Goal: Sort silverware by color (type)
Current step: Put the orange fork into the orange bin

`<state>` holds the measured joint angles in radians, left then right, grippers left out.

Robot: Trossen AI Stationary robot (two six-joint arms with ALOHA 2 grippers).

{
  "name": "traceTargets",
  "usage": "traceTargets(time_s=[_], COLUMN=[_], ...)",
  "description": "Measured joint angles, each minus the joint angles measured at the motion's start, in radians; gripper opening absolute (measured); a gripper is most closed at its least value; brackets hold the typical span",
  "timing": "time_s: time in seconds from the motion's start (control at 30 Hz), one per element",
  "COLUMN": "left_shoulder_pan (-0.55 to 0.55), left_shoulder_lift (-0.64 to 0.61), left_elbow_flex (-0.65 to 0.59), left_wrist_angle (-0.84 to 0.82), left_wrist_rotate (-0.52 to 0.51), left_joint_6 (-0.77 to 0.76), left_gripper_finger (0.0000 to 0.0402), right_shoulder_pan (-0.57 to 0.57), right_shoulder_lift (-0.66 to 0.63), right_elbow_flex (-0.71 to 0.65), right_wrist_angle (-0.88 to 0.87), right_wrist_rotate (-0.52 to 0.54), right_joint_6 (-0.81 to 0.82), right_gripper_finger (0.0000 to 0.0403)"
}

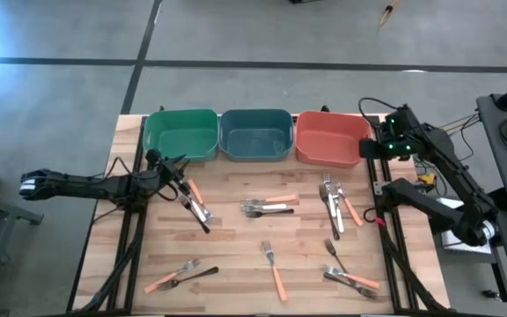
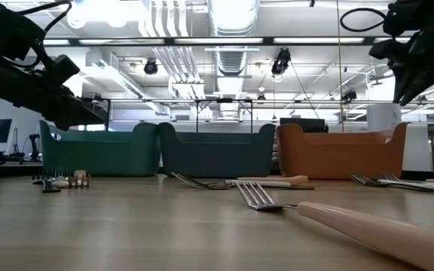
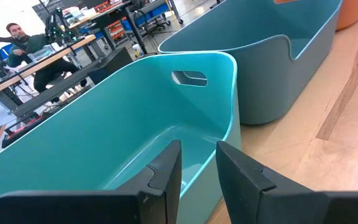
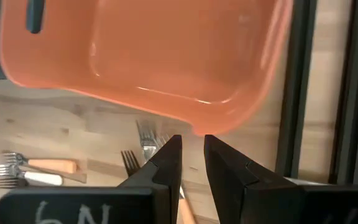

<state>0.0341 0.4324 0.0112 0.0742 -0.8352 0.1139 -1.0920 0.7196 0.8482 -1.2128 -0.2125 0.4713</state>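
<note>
Silverware lies loose on the wooden table (image 1: 236,255): one cluster (image 1: 196,204) near the left, one (image 1: 267,207) in the middle, one (image 1: 334,204) at the right, and several forks (image 1: 275,269) toward the near edge. Along the far edge stand a green bin (image 1: 181,134), a blue bin (image 1: 255,134) and an orange bin (image 1: 331,138). My left gripper (image 3: 199,146) hovers near the green bin's near wall, narrowly open, with nothing between its fingers. My right gripper (image 4: 193,138) hangs above the orange bin's near right corner, pointing steeply down, narrowly open and holding nothing.
Black arm frames run along the table's left (image 1: 130,238) and right (image 1: 390,246) edges. A pink-handled fork (image 2: 258,197) lies close to the low camera. A person (image 3: 17,37) sits at a desk far behind the table.
</note>
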Motion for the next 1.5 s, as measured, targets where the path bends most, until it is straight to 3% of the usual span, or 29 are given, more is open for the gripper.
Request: traceTargets(time_s=[0.4,0.7,1.0,1.27,1.5], left_shoulder_pan=[0.0,0.0,0.0,0.0,0.0], left_shoulder_lift=[0.0,0.0,0.0,0.0,0.0], left_elbow_flex=[0.0,0.0,0.0,0.0,0.0], left_wrist_angle=[0.0,0.0,0.0,0.0,0.0], left_wrist_rotate=[0.0,0.0,0.0,0.0,0.0], left_joint_6=[0.0,0.0,0.0,0.0,0.0], left_gripper_finger=[0.0084,0.0084,0.0084,0.0084,0.0084], right_shoulder_pan=[0.146,0.373,0.649,0.814,0.947], right_shoulder_lift=[0.166,0.303,0.36,0.377,0.383], right_elbow_flex=[0.194,0.248,0.216,0.16,0.068], right_wrist_angle=[0.038,0.028,-0.079,-0.132,-0.135], right_wrist_rotate=[0.004,0.005,0.031,0.074,-0.001], right_joint_6=[0.015,0.04,0.203,0.363,0.375], right_gripper_finger=[0.0061,0.0061,0.0061,0.0061,0.0061])
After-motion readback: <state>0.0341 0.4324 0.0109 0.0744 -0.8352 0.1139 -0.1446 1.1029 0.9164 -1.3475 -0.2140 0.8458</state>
